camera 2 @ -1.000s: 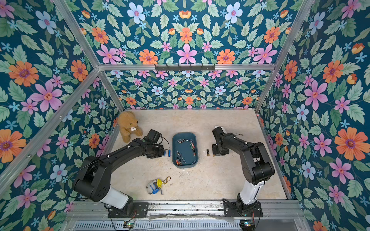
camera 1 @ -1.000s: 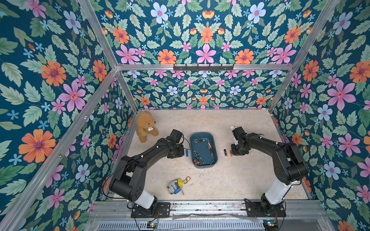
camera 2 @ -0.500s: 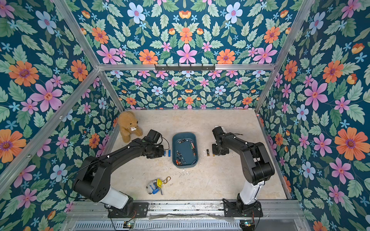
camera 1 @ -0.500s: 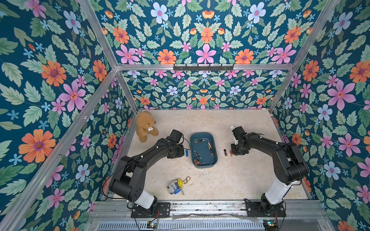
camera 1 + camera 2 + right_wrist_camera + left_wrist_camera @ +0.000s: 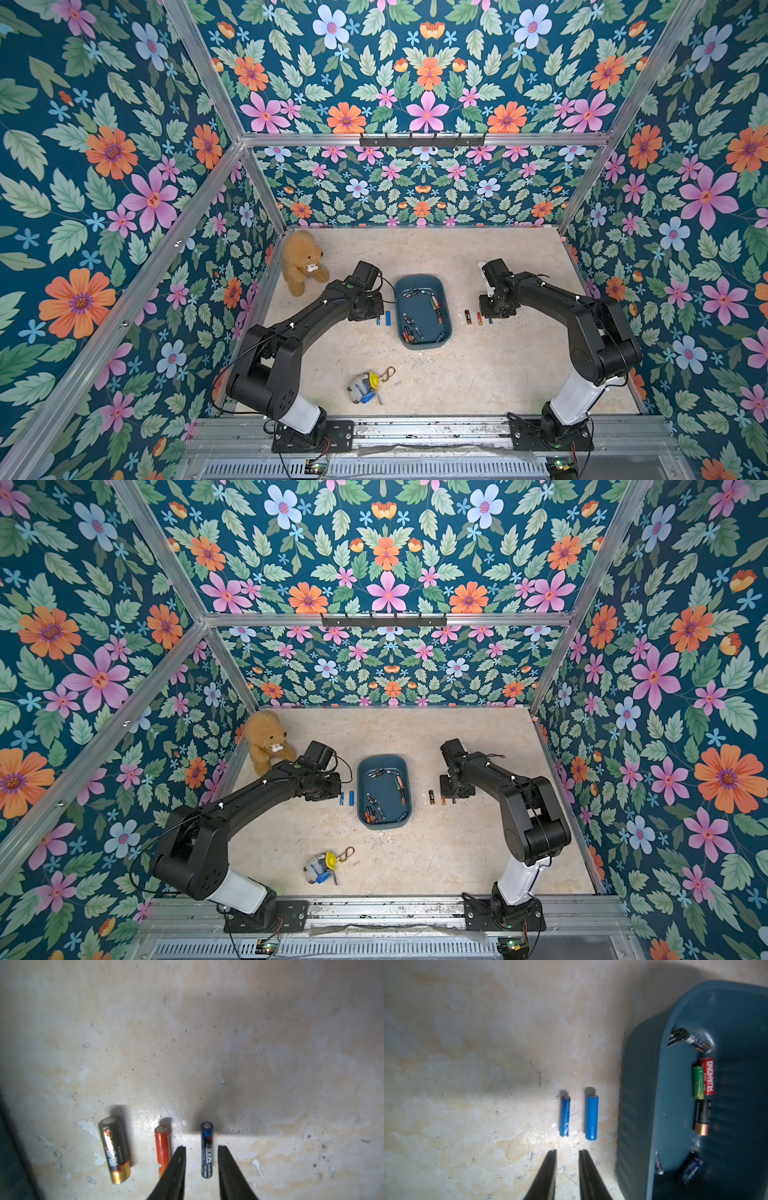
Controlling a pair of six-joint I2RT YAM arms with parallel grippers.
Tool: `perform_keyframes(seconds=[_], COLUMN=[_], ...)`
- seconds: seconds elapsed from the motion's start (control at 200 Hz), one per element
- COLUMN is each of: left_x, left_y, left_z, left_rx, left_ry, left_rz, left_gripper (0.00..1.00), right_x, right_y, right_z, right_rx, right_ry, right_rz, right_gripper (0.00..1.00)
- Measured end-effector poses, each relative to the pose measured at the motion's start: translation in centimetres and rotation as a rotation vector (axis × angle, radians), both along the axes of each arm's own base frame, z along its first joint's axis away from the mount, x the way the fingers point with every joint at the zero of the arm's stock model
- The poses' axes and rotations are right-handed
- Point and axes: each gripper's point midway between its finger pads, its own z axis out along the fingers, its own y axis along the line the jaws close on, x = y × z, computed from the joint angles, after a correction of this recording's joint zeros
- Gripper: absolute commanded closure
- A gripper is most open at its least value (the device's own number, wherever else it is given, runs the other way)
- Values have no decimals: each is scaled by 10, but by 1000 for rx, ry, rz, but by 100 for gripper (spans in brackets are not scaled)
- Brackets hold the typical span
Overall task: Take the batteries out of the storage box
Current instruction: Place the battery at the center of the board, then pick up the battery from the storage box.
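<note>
The right tool [image 5: 202, 1146] is released: its jaws stand apart on either side of a slim dark-blue battery [image 5: 206, 1150] that lies flat on the desk [image 5: 478, 374], with a gap showing on each side of it. Just beside one finger lies an orange battery [image 5: 162, 1142], and beyond that a thicker black-and-gold battery [image 5: 115, 1150], the three roughly parallel in a row. The left tool [image 5: 568, 1150] is empty, its jaws parted only narrowly. It hangs just short of a thin blue battery [image 5: 565, 1115] and a thicker blue battery [image 5: 591, 1116], which lie side by side between it and the storage box [image 5: 643, 1084]. So five batteries are out, two on one side of the box and three on the other. By the look of it most of the work is left, since a red battery [image 5: 708, 1076], a green battery [image 5: 698, 1082], a black-and-copper battery [image 5: 702, 1116] and a good many others lie scattered inside. In a top view the storage box [image 5: 422, 309] sits mid-desk between the arms. Its low wall is near the thicker blue battery, and the orange battery crowds the right tool, so both tools look best lifted straight up. Bare desk lies outward of each row. The teddy bear [image 5: 300, 262] sits behind the left arm and a keychain toy [image 5: 365, 386] lies well apart near the front.
</note>
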Motion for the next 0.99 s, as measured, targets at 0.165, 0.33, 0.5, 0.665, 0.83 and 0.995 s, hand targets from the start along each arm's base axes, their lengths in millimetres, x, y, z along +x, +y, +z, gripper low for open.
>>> perform_keyframes(seconds=[0.165,0.33,0.5,0.665,0.83,0.995], left_x=[11,21,29,27,21,13], left_y=[-2,-16,-49,-82,-110,-131], left_z=[24,52,62,51,37,16], left_rx=[14,30,56,87,92,105], left_ry=[-46,-103,-132,-114,-91,-51], left_rz=[7,-13,-71,-135,-184,-212], left_gripper=[69,63,58,57,57,57], right_x=[4,11,21,22,21,23], right_y=[2,4,12,22,24,26], right_z=[10,27,49,72,73,77], right_rx=[11,28,68,111,116,127], right_ry=[-26,-61,-108,-150,-146,-153], right_rz=[-3,-15,-25,-18,-15,-12], right_gripper=[67,67,67,66,67,66])
